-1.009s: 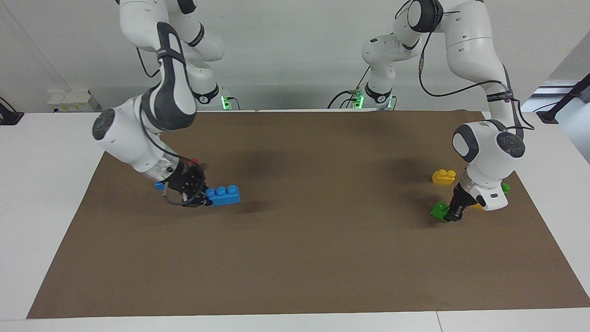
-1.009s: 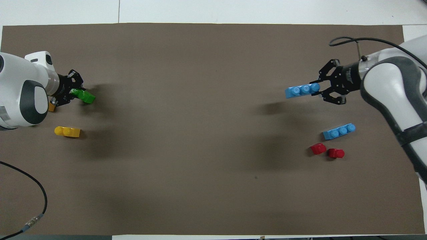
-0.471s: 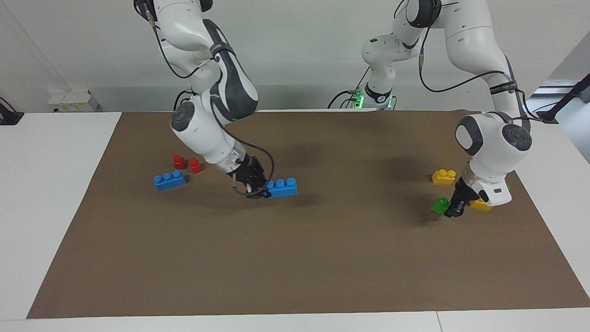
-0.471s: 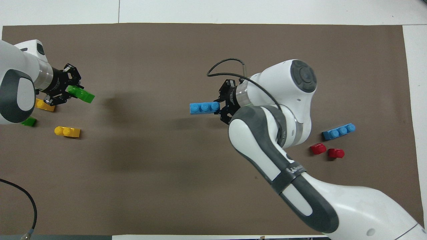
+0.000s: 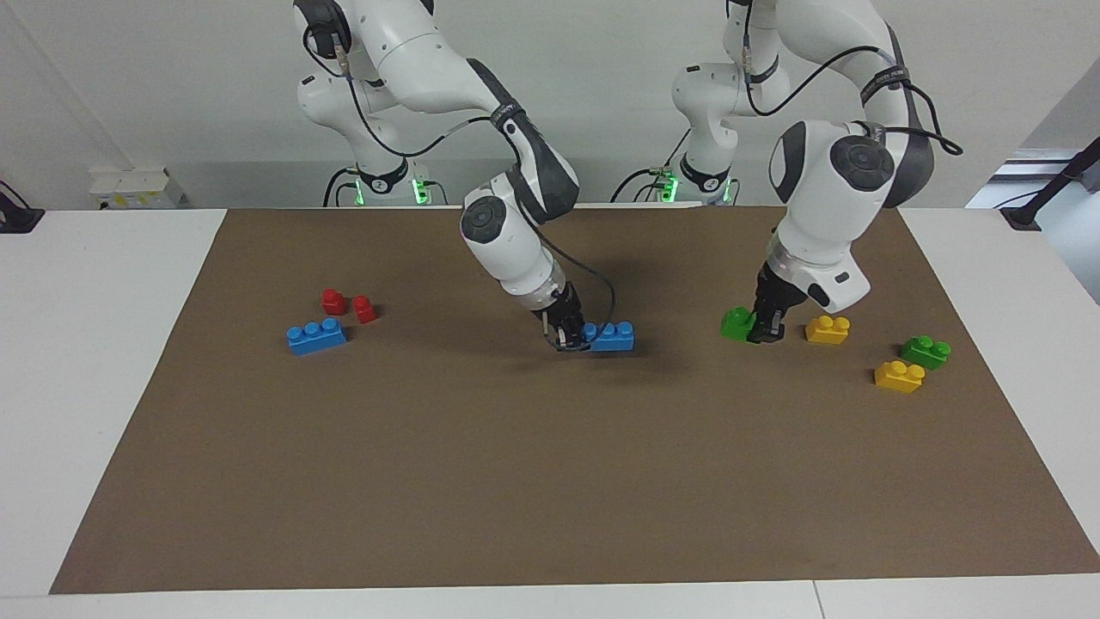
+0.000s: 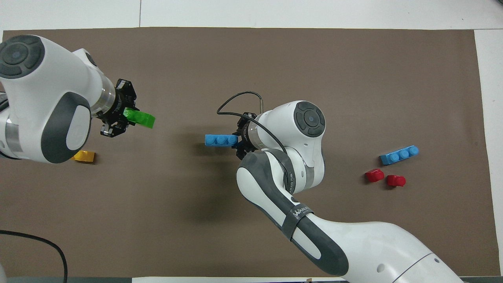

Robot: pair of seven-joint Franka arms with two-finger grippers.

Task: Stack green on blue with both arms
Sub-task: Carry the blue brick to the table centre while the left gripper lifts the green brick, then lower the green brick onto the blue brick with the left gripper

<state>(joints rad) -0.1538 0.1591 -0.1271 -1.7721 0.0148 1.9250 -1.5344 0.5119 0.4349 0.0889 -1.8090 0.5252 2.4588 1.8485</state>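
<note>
A brown mat (image 5: 550,481) covers the white table. Over its middle the right gripper (image 5: 571,337) is clamped on one end of a light blue brick (image 5: 612,336), long, with three studs in a row, carried level. The left gripper (image 5: 767,328) pinches a small bright green brick (image 5: 737,323) with round studs over the mat toward the left arm's end, beside a yellow brick (image 5: 828,329). A second blue brick (image 5: 316,335) and two red pieces (image 5: 348,305) lie toward the right arm's end.
</note>
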